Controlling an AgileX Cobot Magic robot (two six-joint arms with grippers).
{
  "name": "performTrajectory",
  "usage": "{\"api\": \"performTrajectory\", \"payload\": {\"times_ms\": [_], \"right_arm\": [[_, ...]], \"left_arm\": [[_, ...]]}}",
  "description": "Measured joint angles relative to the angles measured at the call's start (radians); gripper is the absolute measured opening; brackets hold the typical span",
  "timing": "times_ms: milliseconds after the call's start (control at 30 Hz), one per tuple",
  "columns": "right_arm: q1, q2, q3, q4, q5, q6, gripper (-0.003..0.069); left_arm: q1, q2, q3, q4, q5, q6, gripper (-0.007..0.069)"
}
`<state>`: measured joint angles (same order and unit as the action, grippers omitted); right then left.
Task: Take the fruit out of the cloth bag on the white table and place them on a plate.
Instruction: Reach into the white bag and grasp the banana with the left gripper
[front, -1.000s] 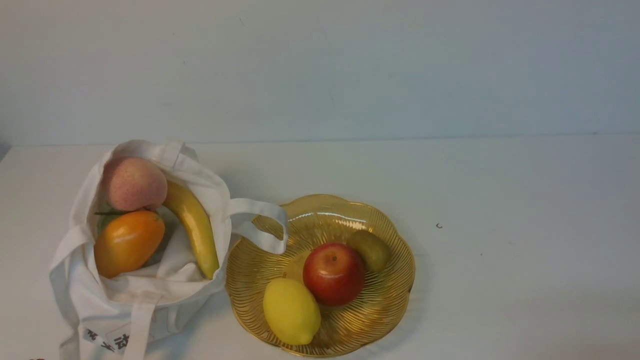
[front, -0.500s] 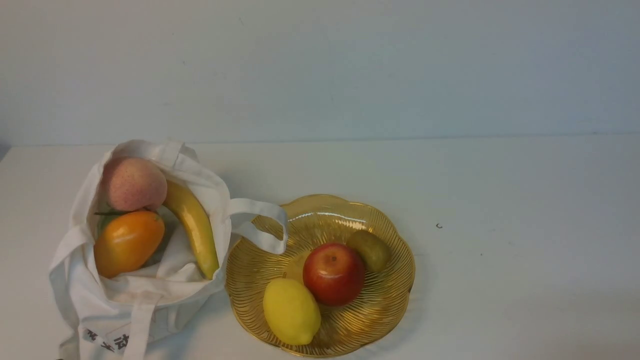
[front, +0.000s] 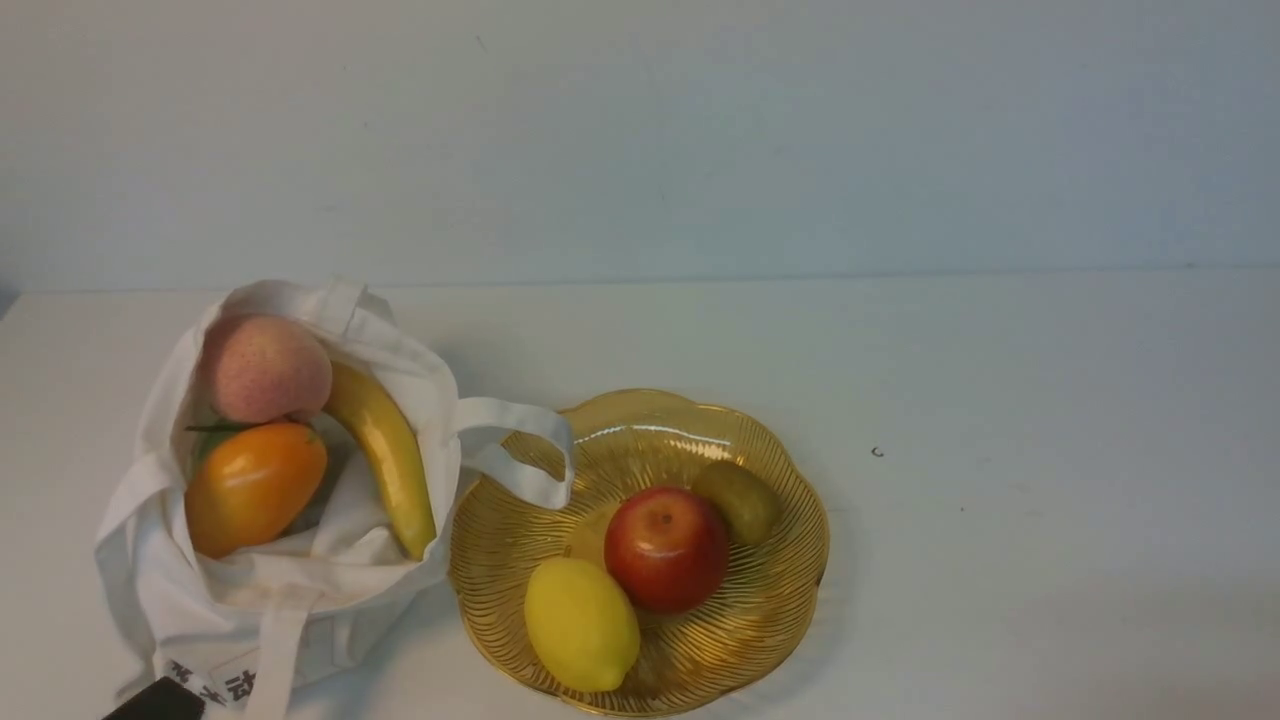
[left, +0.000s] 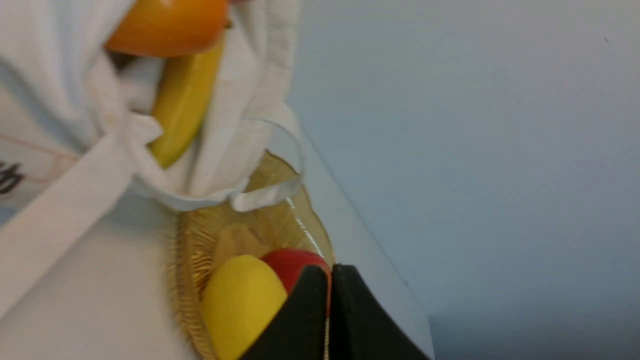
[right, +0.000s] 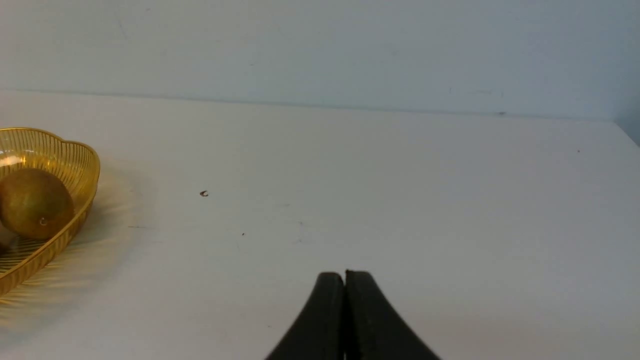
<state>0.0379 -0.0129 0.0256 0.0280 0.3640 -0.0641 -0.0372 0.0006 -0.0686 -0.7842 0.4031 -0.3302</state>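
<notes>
The cloth bag (front: 320, 590) slumps open at the left of the white table (front: 1000, 500). Inside lie a pink peach (front: 265, 368), an orange oval fruit (front: 255, 487) and a banana (front: 385, 455); a sliver of green fruit (front: 205, 445) peeks out behind them. The amber plate (front: 700, 420) beside it holds a lemon (front: 582, 622), a red apple (front: 667, 548) and a brown-green fruit (front: 740, 500). My left gripper (left: 330, 272) is shut and empty, well above the table in front of the bag (left: 240, 125); its dark tip (front: 165, 697) shows by the bag's printed corner. My right gripper (right: 344, 275) is shut and empty, right of the plate (right: 75, 165).
One bag handle (front: 520, 450) loops over the plate's far-left rim. A small dark speck (front: 877, 452) lies on the table right of the plate. A pale wall rises behind the table's far edge.
The dark tip of my left gripper has come into the front view at the bottom left, by the bag's printed corner. The bag and fruit have not moved.
</notes>
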Motion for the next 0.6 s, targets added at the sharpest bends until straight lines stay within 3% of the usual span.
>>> {"api": "performTrajectory", "payload": {"times_ms": [233, 400, 600], "right_arm": [[0.000, 0.000, 0.000, 0.000, 0.000, 0.000, -0.0015], [0.000, 0.000, 0.000, 0.000, 0.000, 0.000, -0.0015], [0.000, 0.000, 0.000, 0.000, 0.000, 0.000, -0.0015]], "left_arm": [[-0.003, 0.301, -0.316, 0.159, 0.244, 0.190, -0.0008], [-0.003, 0.723, -0.590, 0.388, 0.528, 0.303, -0.0008], [-0.003, 1.028, -0.741, 0.383, 0.558, 0.382, -0.0004]]}}
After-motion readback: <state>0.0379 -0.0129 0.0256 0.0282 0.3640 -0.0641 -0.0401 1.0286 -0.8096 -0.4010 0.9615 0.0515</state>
